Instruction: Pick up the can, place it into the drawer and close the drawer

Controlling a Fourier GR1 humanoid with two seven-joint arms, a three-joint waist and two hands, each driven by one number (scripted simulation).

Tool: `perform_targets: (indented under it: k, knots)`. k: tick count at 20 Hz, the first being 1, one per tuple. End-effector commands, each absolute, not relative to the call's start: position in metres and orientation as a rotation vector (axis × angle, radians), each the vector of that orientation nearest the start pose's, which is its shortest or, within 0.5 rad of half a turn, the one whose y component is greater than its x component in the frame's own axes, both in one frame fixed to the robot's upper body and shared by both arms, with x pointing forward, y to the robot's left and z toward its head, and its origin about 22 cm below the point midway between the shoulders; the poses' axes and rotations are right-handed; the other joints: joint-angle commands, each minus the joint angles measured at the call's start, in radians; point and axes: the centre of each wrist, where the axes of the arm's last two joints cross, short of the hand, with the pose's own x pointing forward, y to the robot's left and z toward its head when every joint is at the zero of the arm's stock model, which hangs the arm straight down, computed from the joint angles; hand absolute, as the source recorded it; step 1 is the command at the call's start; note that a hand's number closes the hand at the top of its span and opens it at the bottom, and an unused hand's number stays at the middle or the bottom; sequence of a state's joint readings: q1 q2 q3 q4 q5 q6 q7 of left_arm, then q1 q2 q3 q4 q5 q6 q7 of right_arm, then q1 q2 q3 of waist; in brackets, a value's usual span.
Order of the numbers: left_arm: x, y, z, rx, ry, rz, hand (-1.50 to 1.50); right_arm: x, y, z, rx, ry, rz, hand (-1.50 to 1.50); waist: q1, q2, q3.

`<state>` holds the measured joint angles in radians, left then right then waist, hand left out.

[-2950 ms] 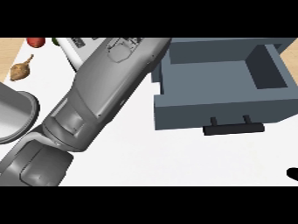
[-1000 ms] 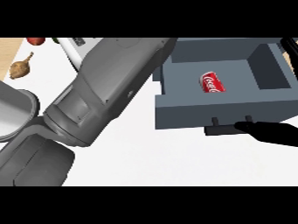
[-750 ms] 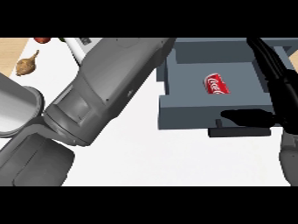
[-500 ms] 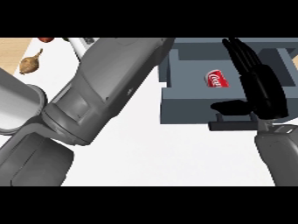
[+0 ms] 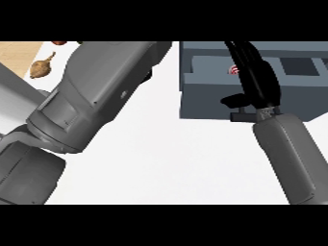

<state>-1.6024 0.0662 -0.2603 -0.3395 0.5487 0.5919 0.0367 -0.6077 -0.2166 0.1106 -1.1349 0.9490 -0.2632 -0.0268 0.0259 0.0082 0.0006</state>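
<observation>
Across the drawer (image 5: 294, 98) front lies the right hand (image 5: 255, 84), fingers straight, holding nothing. Beyond its fingers, the can (image 5: 234, 69) sits inside, so closing means pushing away.

We're seeing the drawer (image 5: 209, 96) sitting at the far right of the counter (image 5: 166, 163), with the can (image 5: 233, 70) lying inside it, mostly hidden. The right hand (image 5: 255, 79) is stretching over the drawer's front, right beside the can. Far left, a small lumpy thing (image 5: 43, 66) is sitting behind the left forearm (image 5: 95, 101).
</observation>
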Motion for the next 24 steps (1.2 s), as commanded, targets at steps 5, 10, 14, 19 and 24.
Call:
perform_targets:
  k: [5, 10, 14, 19, 24]
  knots:
    - [0.458, 0.057, 0.275, 0.072, -1.712, 0.03, -1.5, 0.406, -0.204, 0.048, -1.204, -1.759, 0.889, -1.5, 0.024, 0.001, 0.001]
    - [0.454, 0.053, 0.267, 0.089, -1.705, 0.009, -1.5, 0.431, -0.187, 0.064, -1.25, -1.773, 0.844, -1.5, 0.044, 0.006, 0.001]
    - [0.454, 0.064, 0.256, 0.083, -1.699, -0.001, -1.5, 0.444, -0.173, 0.078, -1.296, -1.79, 0.818, -1.5, 0.056, 0.008, 0.0]
    - [0.451, 0.079, 0.269, 0.079, -1.705, -0.003, -1.5, 0.461, -0.174, 0.112, -1.326, -1.796, 0.804, -1.5, 0.076, 0.005, 0.0]
    - [0.446, 0.083, 0.262, 0.047, -1.706, -0.027, -1.5, 0.469, -0.178, 0.133, -1.338, -1.811, 0.805, -1.5, 0.098, 0.018, 0.001]
